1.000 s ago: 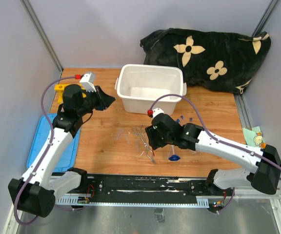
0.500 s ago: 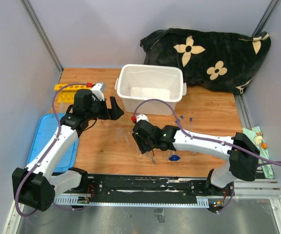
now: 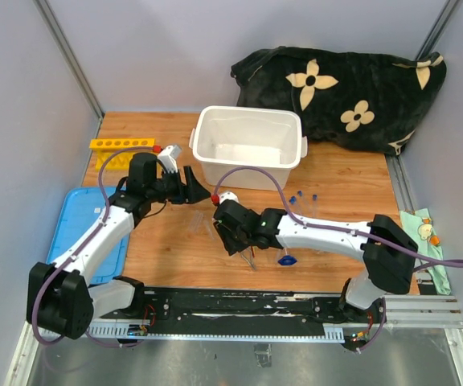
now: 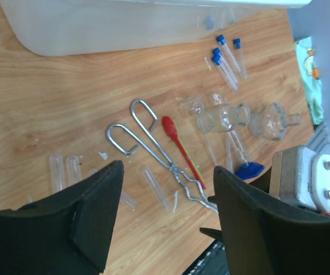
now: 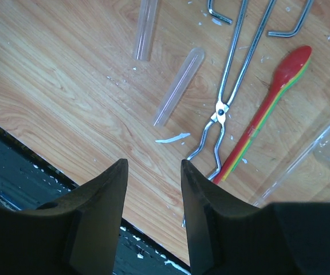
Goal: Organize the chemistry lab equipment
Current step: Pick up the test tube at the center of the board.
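Left jaws and right jaws gaped empty — the right above metal tweezers [image 5: 219, 112] and a clear tube [image 5: 179, 83] by the counter's [image 5: 67, 86] front edge; a clumsy descent might roll that tube off.

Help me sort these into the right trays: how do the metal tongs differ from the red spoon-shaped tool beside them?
The metal tongs are bare silver wire; the red spoon-shaped tool is red with a yellow-green stripe. The metal tongs have two arms crossing at a pivot, with looped handles; the red spoon-shaped tool is a single piece with a rounded end. The metal tongs are longer. Both lie flat on the wooden table, side by side, ungripped.
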Controlling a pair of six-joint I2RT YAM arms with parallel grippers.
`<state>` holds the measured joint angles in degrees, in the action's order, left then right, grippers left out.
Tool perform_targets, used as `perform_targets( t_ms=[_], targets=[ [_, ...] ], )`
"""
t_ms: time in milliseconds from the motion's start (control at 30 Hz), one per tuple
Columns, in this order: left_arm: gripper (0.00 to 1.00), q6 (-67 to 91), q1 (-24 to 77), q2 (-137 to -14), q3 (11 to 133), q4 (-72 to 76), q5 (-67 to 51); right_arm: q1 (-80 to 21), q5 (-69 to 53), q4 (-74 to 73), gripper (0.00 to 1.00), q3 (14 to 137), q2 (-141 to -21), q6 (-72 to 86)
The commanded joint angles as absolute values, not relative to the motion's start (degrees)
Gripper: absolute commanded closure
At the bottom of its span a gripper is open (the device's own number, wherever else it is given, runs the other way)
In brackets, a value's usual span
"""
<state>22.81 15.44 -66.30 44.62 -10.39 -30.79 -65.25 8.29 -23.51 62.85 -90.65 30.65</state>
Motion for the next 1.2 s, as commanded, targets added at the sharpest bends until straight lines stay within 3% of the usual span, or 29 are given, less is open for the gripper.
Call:
perform_targets(
  t_ms=[0,67,133,333,500,1167],
  targets=[
    [0.43,24.8,15.1,-63.8,45.6,-10.6,-25.8,-66.1,7.1,-22.1,0.57,63.6,-93.1,31.1],
    [0.67,25.0,15.1,-63.7,46.2,-11.7,-25.4,-66.1,7.0,-21.8,0.57,63.6,-94.0,31.2],
    [0.73,25.5,15.1,-63.7,46.8,-12.8,-25.7,-66.1,7.0,-21.2,0.57,63.4,-94.7,31.2],
    [0.57,24.9,15.0,-60.3,47.8,-14.4,-25.4,-66.1,8.0,-20.6,0.57,64.3,-97.4,30.6],
    [0.31,23.9,15.1,-57.7,49.0,-17.0,-22.5,-65.9,8.0,-19.7,0.58,64.9,-99.6,30.5],
    [0.24,23.5,15.1,-56.2,48.2,-19.4,-20.8,-64.3,10.1,-20.1,0.65,66.7,-103.5,32.4]
  ],
)
